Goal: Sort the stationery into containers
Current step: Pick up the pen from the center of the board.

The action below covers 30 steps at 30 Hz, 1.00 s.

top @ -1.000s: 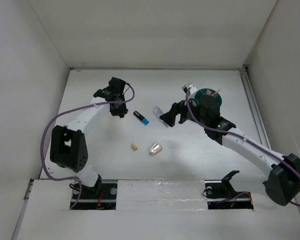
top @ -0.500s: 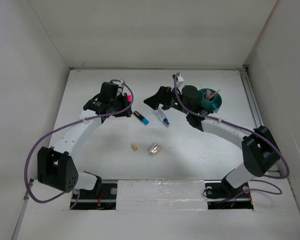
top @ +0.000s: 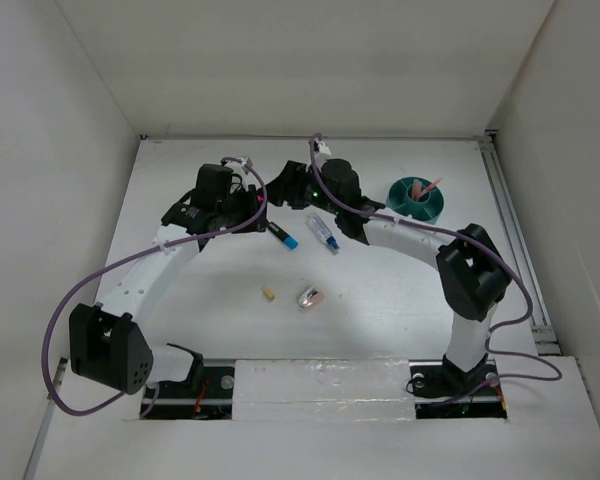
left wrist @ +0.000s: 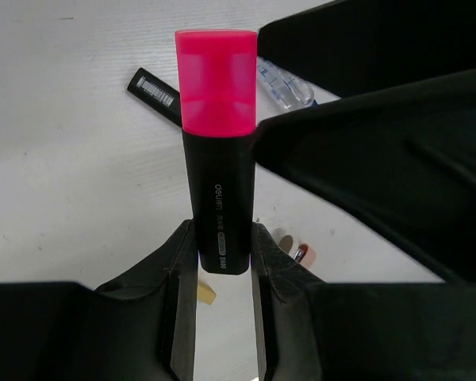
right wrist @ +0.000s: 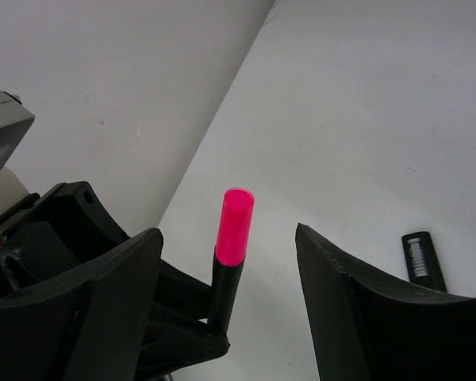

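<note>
White table (top: 400, 320), plain white walls (top: 280, 70) around.

Pink-capped marker (left wrist: 218, 159): matt black plastic barrel, smooth translucent pink plastic cap.
Left gripper (left wrist: 220, 246): matt black plastic, faintly grainy.
Right gripper (right wrist: 226, 234): same matt black plastic.
Worktop (left wrist: 63, 175): white, matt, fine texture.
Clear tube (left wrist: 285, 83): transparent glossy plastic.
Bowl (top: 417, 211): teal plastic, slight sheen.
Oval piece (top: 311, 297): silvery, metallic shine.

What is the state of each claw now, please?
Left claw: closed on the pink-capped marker.
Right claw: open around that marker, not gripping it.
</note>
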Each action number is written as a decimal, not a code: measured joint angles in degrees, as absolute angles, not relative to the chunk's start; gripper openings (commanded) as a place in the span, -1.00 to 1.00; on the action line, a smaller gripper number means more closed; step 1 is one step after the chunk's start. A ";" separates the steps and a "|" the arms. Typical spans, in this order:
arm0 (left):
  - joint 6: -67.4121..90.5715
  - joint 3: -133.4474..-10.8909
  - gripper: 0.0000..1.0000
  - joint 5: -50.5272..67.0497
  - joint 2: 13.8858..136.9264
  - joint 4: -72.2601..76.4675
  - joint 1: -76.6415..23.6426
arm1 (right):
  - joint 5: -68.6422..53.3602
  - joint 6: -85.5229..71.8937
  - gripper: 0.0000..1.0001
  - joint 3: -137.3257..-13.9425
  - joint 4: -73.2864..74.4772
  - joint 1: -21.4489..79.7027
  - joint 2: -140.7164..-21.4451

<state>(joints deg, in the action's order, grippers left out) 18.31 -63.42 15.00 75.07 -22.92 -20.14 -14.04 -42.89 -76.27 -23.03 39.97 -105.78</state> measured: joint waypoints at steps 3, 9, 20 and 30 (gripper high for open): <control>18.20 -63.40 -1.00 15.42 75.02 -22.87 -20.14 | -13.96 -43.13 0.36 -77.87 -21.37 41.30 -107.18; 18.04 -63.40 -1.00 16.08 74.89 -22.87 -20.14 | -14.79 -43.33 0.07 -79.70 -19.62 42.50 -108.47; 18.02 -63.24 -0.11 15.68 74.74 -22.68 -20.14 | -15.46 -43.81 -1.00 -81.73 -18.00 42.50 -110.26; 18.68 -62.35 1.00 9.06 71.85 -23.00 -20.14 | -15.62 -36.77 -1.00 -80.05 -18.76 33.98 -108.07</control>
<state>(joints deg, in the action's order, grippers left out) 18.68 -62.35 9.06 71.85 -23.00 -20.14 -15.62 -36.77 -80.05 -18.76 33.98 -108.07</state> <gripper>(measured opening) 0.996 0.263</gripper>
